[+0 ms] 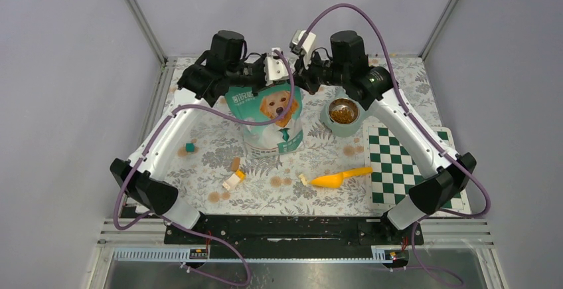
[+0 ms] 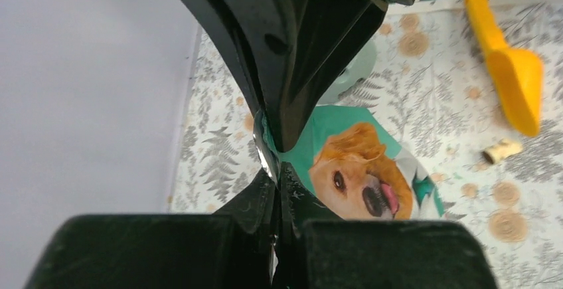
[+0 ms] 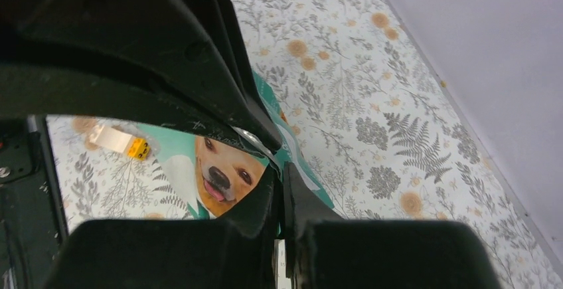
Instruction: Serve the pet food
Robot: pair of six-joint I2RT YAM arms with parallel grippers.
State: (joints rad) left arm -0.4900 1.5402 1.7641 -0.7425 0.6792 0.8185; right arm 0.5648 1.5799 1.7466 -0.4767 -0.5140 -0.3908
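The teal bag (image 1: 269, 119) with a golden retriever on it stands upright mid-table. My left gripper (image 1: 273, 75) is shut on the right part of its top edge, and in the left wrist view the left gripper (image 2: 275, 177) pinches the bag's (image 2: 358, 163) silvery rim. Facing it, my right gripper (image 1: 297, 76) is shut on the same top edge; the right gripper (image 3: 279, 169) clamps the bag (image 3: 222, 169) close beside the left one. Brown pet food (image 1: 343, 111) fills the pale-green bowl (image 1: 335, 127) right of the bag. What is inside the bag is hidden.
An orange scoop (image 1: 338, 178) lies in front of the bag, a small beige piece (image 1: 304, 179) at its left. Toy blocks lie front-left: teal (image 1: 190, 147), brown (image 1: 235, 163), white-and-yellow (image 1: 232, 181). A green checkered mat (image 1: 398, 163) covers the right side.
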